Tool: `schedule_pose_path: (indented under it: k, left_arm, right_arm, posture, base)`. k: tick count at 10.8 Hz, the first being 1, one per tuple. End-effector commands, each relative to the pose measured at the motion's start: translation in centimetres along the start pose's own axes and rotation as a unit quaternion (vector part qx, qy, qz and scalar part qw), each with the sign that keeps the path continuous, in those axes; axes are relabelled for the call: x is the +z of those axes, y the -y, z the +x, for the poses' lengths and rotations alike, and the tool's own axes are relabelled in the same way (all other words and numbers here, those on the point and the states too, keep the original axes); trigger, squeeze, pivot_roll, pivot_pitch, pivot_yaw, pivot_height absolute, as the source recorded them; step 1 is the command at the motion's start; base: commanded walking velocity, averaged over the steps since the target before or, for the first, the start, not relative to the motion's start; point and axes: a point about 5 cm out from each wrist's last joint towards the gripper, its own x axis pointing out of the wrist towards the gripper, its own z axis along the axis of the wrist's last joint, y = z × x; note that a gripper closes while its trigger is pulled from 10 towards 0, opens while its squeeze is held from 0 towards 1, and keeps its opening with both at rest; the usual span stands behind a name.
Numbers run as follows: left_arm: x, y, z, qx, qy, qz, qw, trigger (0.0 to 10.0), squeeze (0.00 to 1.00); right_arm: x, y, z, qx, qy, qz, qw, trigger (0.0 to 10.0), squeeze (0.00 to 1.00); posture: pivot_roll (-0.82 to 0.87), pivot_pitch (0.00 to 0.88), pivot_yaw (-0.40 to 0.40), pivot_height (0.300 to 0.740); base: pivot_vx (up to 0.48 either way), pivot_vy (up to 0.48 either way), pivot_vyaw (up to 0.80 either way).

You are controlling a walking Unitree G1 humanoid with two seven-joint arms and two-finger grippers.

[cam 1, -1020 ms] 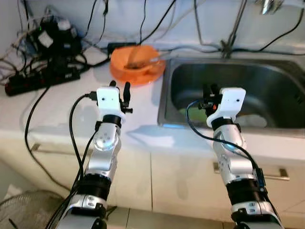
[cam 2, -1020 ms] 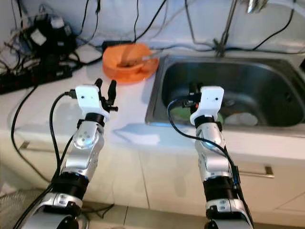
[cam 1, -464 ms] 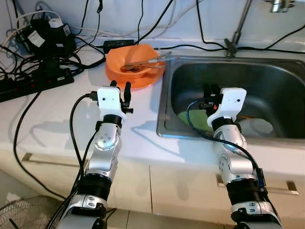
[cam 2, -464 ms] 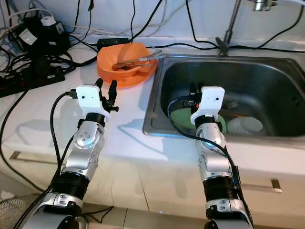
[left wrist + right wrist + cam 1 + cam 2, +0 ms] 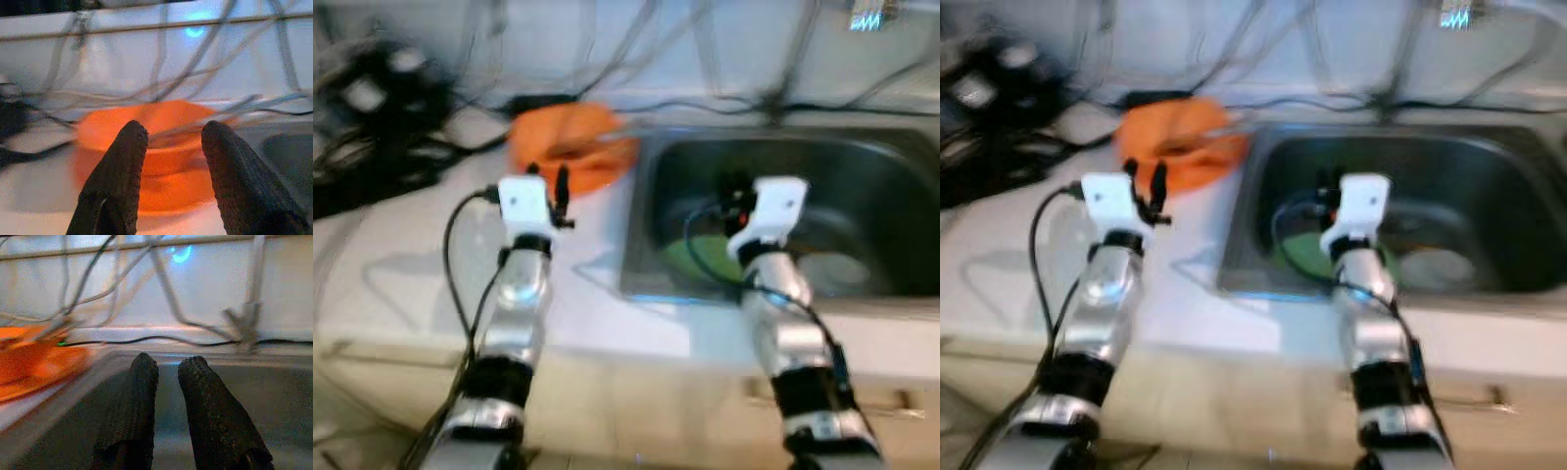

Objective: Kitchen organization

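A blurred head-camera picture shows the robot facing a white tabletop (image 5: 401,264) with a steel sink (image 5: 651,186) set into it on the right. An orange bowl (image 5: 570,157) sits on the tabletop just beside the sink's left rim, near the back wall; a long utensil lying across it cannot be made out clearly, though it seems to run sideways toward the sink. The left hand (image 5: 550,181) hovers in front of the bowl, fingers (image 5: 120,176) spread apart and holding nothing. The right hand (image 5: 734,191) hangs above the sink basin, its fingers (image 5: 142,401) nearly together and empty. A green plate (image 5: 705,257) and a white dish (image 5: 827,266) lie in the basin. Tangled black cables (image 5: 382,83) crowd the tabletop's far left.
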Motion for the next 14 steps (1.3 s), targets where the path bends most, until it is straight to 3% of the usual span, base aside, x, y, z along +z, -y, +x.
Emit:
schedule_pose_path:
  k: [1, 3, 7, 8, 10, 13, 14]
  left_arm:
    - [0.3, -0.3, 0.2, -0.001, 0.003, 0.011, 1.000, 10.0, 0.00]
    - [0.2, -0.3, 0.2, -0.002, 0.002, 0.011, 1.000, 10.0, 0.00]
    - [0.2, -0.1, 0.2, -0.008, 0.001, 0.006, 1.000, 10.0, 0.00]
    - [0.6, -0.1, 0.6, -0.010, -0.006, -0.006, 1.000, 10.0, 0.00]
    - [1.4, 0.0, 1.4, -0.021, -0.019, 0.009, 1.000, 10.0, 0.00]
    - [2.6, 0.0, 2.9, -0.024, -0.051, -0.002, 0.998, 10.0, 0.00]
    - [2.6, 0.0, 4.1, -0.040, -0.120, 0.021, 0.992, 10.0, 0.00]
  right_arm:
    - [0.4, -0.1, 0.2, -0.002, 0.007, 0.006, 1.000, 10.0, 0.00]
    - [0.3, -0.1, 0.2, -0.002, 0.006, 0.006, 1.000, 10.0, 0.00]
    - [0.3, -0.2, 0.2, 0.000, 0.005, 0.008, 1.000, 10.0, 0.00]
    - [0.3, -0.2, 0.2, 0.000, 0.005, 0.008, 1.000, 10.0, 0.00]
    - [0.2, -0.3, 0.2, 0.000, 0.005, 0.008, 1.000, 10.0, 0.00]
    - [0.2, -0.5, 0.2, 0.004, 0.005, 0.011, 1.000, 10.0, 0.00]
    - [0.2, -0.5, 0.3, 0.005, 0.006, 0.010, 1.000, 10.0, 0.00]
  posture:
    - [0.06, 0.000, 0.054, 0.740]
    - [0.06, 0.000, 0.053, 0.740]
    - [0.06, 0.000, 0.054, 0.740]
    - [0.07, 0.000, 0.055, 0.740]
    - [0.07, 0.000, 0.059, 0.740]
    - [0.07, 0.000, 0.064, 0.740]
    - [0.06, 0.000, 0.072, 0.740]
  base:
    - [0.352, 0.000, 0.00]
    - [0.336, 0.000, 0.00]
    - [0.000, 0.000, 0.00]
    - [0.000, 0.000, 0.00]
    - [0.000, 0.000, 0.00]
    - [0.000, 0.000, 0.00]
    - [0.000, 0.000, 0.00]
